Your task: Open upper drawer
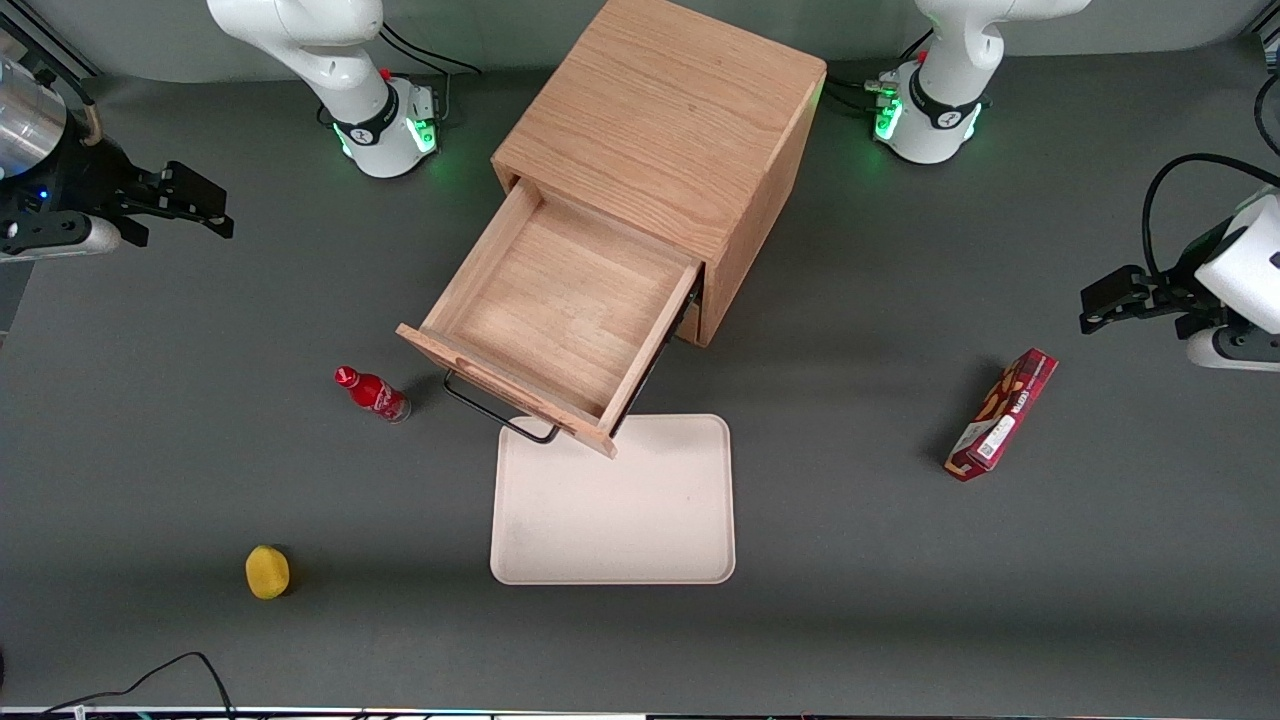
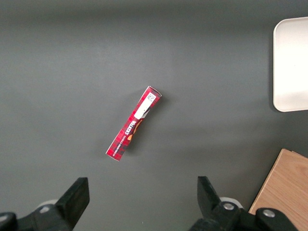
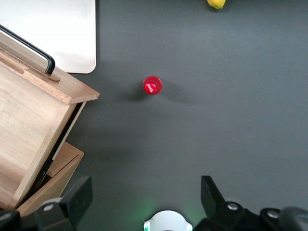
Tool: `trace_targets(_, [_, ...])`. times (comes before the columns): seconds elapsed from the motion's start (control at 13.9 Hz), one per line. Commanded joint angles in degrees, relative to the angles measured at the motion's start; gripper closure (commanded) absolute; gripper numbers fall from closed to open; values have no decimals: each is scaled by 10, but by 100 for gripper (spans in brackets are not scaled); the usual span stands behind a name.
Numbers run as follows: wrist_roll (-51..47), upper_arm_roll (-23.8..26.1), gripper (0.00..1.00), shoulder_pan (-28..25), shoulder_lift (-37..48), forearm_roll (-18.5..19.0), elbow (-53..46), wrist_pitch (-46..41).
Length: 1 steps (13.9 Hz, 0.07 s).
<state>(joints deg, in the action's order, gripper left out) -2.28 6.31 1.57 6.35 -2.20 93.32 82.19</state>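
- Upper drawer pulled far out of the cabinet, front and black handle over the tray edge; task seemingly done.
- Tool wide open, empty, at 9 o'clock, well apart.
- Next: probably only stay clear.
- Red box at 3 o'clock; lettering unreadable.

Pincer spread, over bare table; red bottle beside upper drawer.

A dark grey matte table fills the scene (soft shadows, even overhead light), with black cables at its edge.
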Motion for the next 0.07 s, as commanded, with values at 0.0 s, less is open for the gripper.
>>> trace_targets(0.0, [-5, -60, 0, -53, 18, -10, 16, 0])
